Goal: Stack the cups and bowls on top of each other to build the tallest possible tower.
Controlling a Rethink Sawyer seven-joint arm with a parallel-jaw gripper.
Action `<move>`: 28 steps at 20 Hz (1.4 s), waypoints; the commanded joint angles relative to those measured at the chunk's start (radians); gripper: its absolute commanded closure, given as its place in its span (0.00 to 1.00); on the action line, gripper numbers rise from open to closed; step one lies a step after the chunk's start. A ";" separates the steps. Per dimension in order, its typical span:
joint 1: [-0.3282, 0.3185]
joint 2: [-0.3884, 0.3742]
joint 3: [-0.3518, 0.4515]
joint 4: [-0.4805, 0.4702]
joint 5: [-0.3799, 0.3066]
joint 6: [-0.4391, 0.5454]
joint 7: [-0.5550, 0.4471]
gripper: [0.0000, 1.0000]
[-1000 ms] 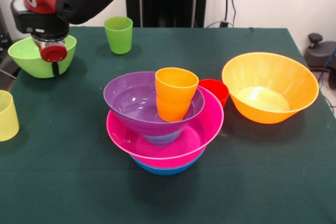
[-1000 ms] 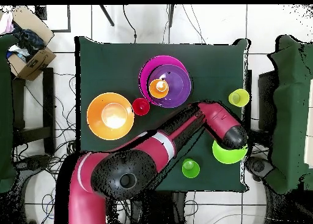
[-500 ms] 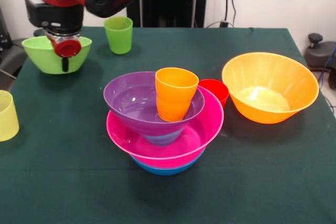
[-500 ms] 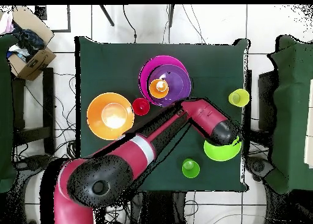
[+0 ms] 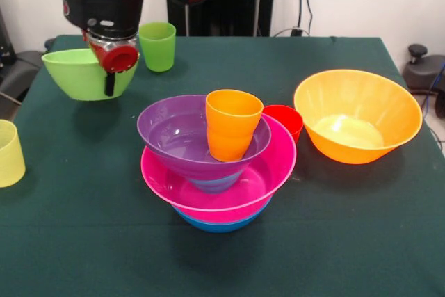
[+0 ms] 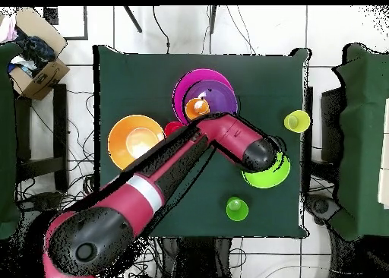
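My gripper is shut on the near rim of the lime green bowl and holds it above the table at the back left. The tower stands mid-table: a blue bowl at the bottom, then the pink bowl and the purple bowl, with the orange cup leaning inside. In the overhead view my arm covers the gripper, and the lime green bowl shows right of the purple bowl.
A red cup sits just behind the pink bowl. The big orange bowl stands at the right. A green cup is at the back. A pale yellow cup stands at the left edge.
My arm has carried the lime green bowl up off the table and sideways toward the tower. The tower and the other cups have not moved.
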 commanded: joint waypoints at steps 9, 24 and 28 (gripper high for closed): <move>0.013 -0.023 -0.028 -0.049 -0.053 -0.153 0.122 1.00; 0.036 -0.049 -0.057 -0.094 0.112 -0.228 0.449 1.00; 0.036 -0.055 -0.075 -0.107 0.127 -0.265 0.520 1.00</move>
